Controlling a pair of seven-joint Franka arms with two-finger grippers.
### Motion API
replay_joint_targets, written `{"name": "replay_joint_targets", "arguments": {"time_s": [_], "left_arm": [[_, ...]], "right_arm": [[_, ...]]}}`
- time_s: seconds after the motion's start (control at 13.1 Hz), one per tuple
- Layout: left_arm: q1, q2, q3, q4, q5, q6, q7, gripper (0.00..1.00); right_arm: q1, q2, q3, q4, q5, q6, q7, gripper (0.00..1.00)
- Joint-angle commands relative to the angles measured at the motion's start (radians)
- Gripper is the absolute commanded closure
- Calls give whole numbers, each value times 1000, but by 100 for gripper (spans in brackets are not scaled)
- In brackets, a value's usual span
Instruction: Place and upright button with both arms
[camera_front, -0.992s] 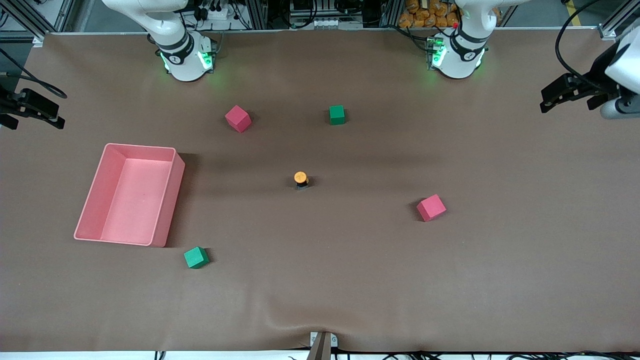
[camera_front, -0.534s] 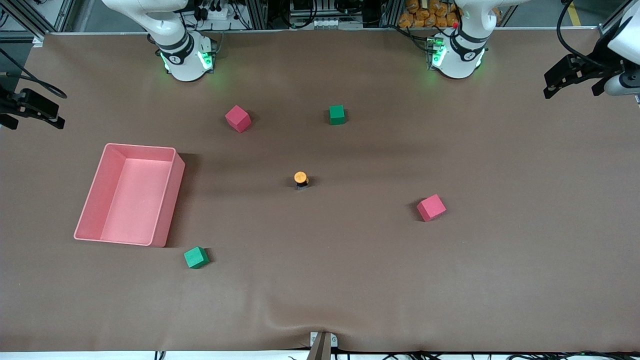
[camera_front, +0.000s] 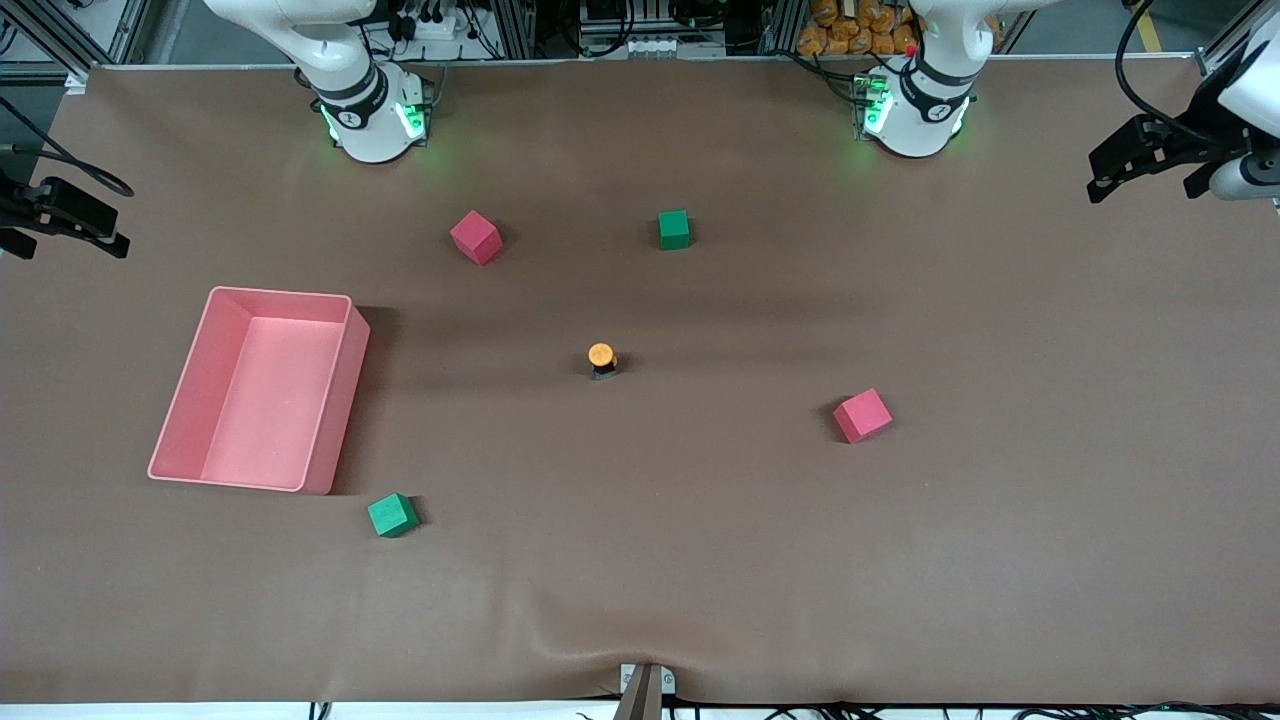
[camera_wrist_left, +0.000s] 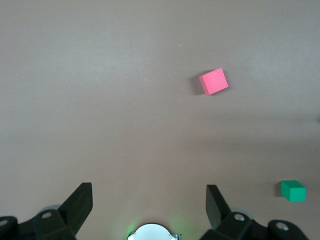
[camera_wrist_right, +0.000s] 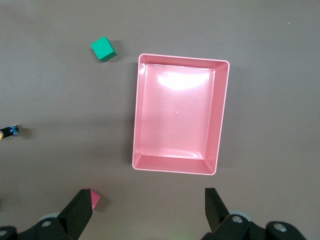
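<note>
Near the middle of the worktop (camera_front: 700, 600) stands the button (camera_front: 601, 360), well apart from every cube and from the pink tray (camera_front: 335, 400); it looks upright already, its round orange cap facing up above a short black cylindrical body. Judging by its size, smaller than the cubes, it should be very light and rigid, with a smooth rounded body that could slip or roll if pinched off centre; the safest hold would seem to be across the black body just under the cap, fingers coming in from either side, and only a gentle squeeze. A nudge could easily tip it. The left hand (camera_front: 1150, 160) hangs over the left arm's end of the worktop, and its wrist view shows the two fingers (camera_wrist_left: 80, 205) spread wide with nothing between them. The right hand (camera_front: 60, 215) hangs over the right arm's end, beside the pink tray, which lies beyond its fingertips in its wrist view, its fingers (camera_wrist_right: 82, 210) likewise spread and empty. Neither hand is close to the button.
</note>
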Motion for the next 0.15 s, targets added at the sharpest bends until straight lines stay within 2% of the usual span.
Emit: {"name": "replay_joint_targets", "arguments": {"time_s": [0.0,0.08], "left_arm": [[8,39,-5,64,-17,-42,18,0],[8,39,-7,62,-17,-42,10,0]], "right_arm": [[-21,-1,10,9,17,-9,-9,0],[-19,-1,10,9,17,-11,-9,0]]}}
